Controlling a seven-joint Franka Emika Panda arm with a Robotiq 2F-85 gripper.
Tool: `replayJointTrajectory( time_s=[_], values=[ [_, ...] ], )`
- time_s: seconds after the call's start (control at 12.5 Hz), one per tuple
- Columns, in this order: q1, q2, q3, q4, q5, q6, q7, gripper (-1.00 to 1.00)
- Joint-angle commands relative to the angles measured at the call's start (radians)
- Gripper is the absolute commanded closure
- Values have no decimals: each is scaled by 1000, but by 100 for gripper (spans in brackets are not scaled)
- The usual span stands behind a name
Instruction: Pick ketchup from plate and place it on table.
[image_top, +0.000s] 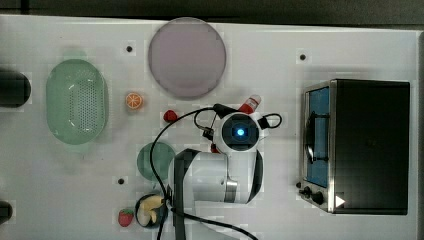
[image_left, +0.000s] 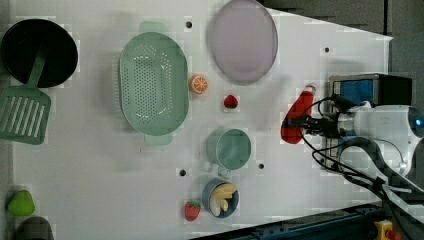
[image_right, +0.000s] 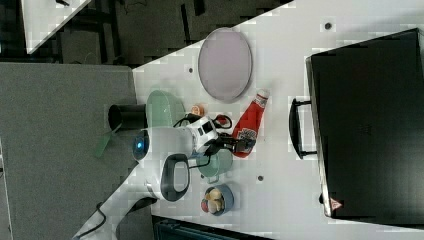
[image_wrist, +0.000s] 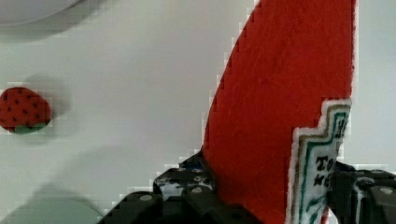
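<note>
Beside plate (image_right: 225, 64), gripper (image_right: 239, 144) clasps ketchup (image_right: 251, 123).

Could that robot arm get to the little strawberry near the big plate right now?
Probably not yet: its pincer is closed on the ketchup bottle. The strawberry itself lies in the open on the table, nothing covering it.

Three views overlook the same table (image_top: 75, 200); the wrist view sits close.

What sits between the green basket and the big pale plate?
In the left view, an orange slice lies on the table between the green basket and the plate.
</note>
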Motion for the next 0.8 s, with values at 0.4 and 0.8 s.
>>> replayJointTrajectory(
  time_s=[0.4,0.8],
  values=[
    [-3,-135,1,14,7,-4,55,-100],
    [7,-291,24,115,7,-255,377,-100]
  ],
)
